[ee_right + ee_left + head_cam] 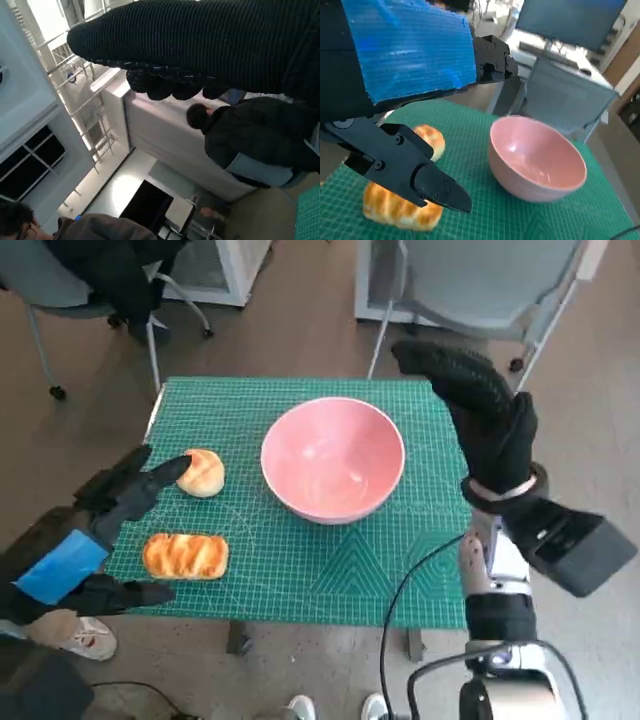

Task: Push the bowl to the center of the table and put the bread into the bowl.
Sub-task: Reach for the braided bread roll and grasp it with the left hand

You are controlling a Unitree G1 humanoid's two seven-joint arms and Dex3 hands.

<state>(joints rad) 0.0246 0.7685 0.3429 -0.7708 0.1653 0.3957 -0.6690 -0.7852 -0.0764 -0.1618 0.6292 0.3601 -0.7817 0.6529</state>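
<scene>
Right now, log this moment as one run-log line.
bowl: near mat centre, empty | bread: round roll, striped loaf, both on mat | left hand: open, beside breads | right hand: raised, holds nothing

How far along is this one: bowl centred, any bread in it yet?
The pink bowl already sits about mid-table on the green mat and is empty. Both breads, the round roll and the long loaf, lie on the mat. The left hand hovers open by the roll, holding nothing; the right hand is raised. Bread placement is left.
</scene>
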